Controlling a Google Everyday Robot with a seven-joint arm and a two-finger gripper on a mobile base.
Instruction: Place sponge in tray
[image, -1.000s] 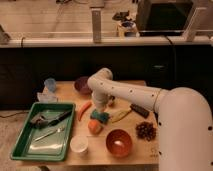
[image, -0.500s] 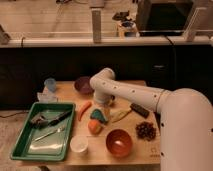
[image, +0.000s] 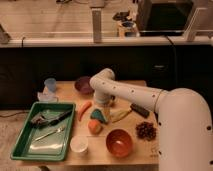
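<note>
Pale gripper (image: 104, 106) just above the teal sponge (image: 98, 116); bright green tray (image: 50, 146), orange-red bowl (image: 119, 143), tan table (image: 126, 89)

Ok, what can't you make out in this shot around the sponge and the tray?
1. Camera view: the gripper hangs just above the sponge. The arm hides whether they touch.
2. Camera view: the right end of the table is covered by the arm's white body.
3. Camera view: the items lying in the tray are utensils, but I can't tell if the silver one is a fork or a spoon.
</note>
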